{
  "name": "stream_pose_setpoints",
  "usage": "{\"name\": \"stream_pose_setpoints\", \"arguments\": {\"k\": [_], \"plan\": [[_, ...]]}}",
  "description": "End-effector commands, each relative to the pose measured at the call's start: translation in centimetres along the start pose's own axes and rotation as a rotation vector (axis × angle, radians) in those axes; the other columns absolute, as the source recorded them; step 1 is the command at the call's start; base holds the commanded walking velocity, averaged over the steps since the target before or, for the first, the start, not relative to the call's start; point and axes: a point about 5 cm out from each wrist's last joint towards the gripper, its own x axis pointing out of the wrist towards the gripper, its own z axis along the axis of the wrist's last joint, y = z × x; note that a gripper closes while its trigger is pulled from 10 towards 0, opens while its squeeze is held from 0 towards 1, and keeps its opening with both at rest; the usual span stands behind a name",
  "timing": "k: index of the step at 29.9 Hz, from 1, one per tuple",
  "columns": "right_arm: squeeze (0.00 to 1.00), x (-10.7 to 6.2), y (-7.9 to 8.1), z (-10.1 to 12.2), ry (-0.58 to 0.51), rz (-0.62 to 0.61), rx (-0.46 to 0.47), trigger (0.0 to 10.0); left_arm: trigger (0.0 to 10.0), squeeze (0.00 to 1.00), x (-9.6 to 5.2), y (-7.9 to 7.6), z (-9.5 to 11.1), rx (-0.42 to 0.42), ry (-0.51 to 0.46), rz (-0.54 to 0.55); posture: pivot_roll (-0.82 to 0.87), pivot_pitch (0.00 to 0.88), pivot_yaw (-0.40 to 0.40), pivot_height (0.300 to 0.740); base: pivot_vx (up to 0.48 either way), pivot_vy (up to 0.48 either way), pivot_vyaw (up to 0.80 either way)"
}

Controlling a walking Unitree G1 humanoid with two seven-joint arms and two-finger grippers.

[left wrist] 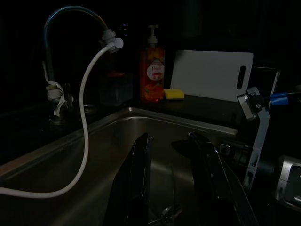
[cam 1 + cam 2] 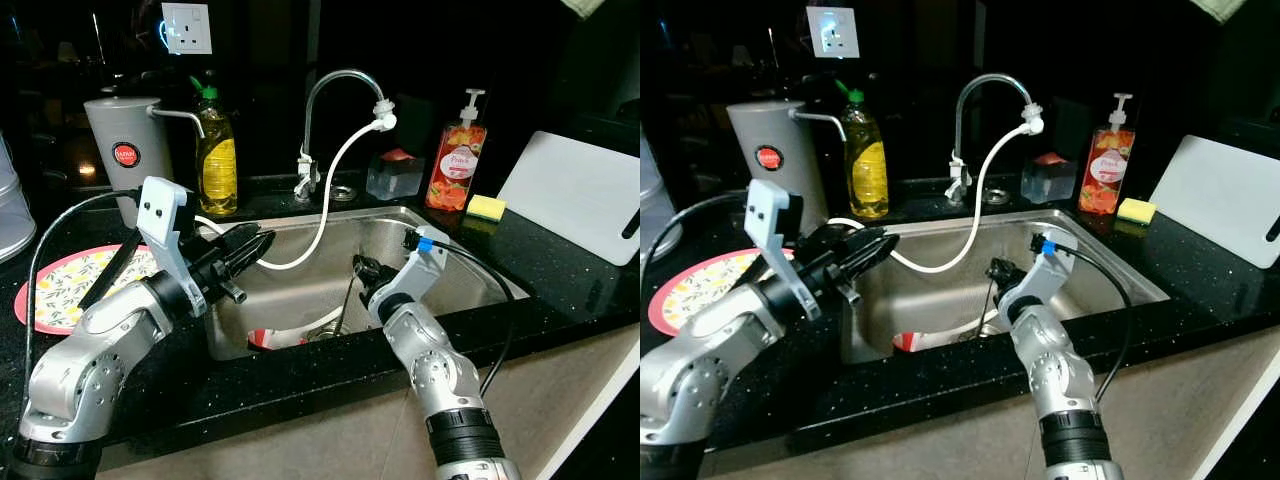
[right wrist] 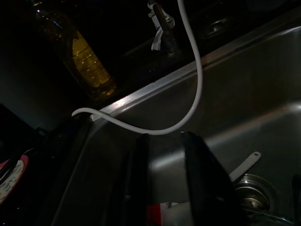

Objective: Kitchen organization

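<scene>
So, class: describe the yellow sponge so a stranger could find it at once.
Start at the steel sink. On the black counter at its back right corner lies the small yellow rectangular sponge, between the red pump soap bottle and the white cutting board.

Legible markings:

- Red soap pump bottle (image 2: 457, 160), on the counter behind the sink: white label with a short word in red script, appearing to read "Peach"; smaller print below too small to read.
- Grey canister (image 2: 128, 150), at the counter's left: round red badge with white lettering, too small to read.
- Yellow dish-liquid bottle (image 2: 216, 158), beside the canister: label faint, no words readable.

No other readable text, numbers or signs.
</scene>
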Motion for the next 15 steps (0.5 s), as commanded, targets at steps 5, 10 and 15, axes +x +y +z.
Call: {"name": "stream_pose_setpoints", "arguments": {"k": [5, 10, 15], "plan": [[1.0, -0.1, -0.3, 0.0, -0.011, -0.011, -0.011, 10.0, 10.0, 0.0, -0.1, 0.2, -0.6, -0.009, 0.025, 0.021, -0.03, 0.007, -0.029, 0.74, 0.0, 0.0, 0.0], [0.0, -0.3, 0.3, 1.2, -0.064, 0.014, -0.034, 10.0, 10.0, 0.0, -0.1, 0.3, -0.6, -0.009, 0.026, 0.035, -0.03, 0.01, -0.03, 0.74, 0.0, 0.0, 0.0], [0.0, -0.7, 1.0, 2.5, -0.127, 0.033, -0.093, 10.0, 10.0, 0.0, 0.0, 0.6, -0.8, -0.009, 0.028, 0.071, -0.03, 0.013, -0.03, 0.74, 0.0, 0.0, 0.0]]}}
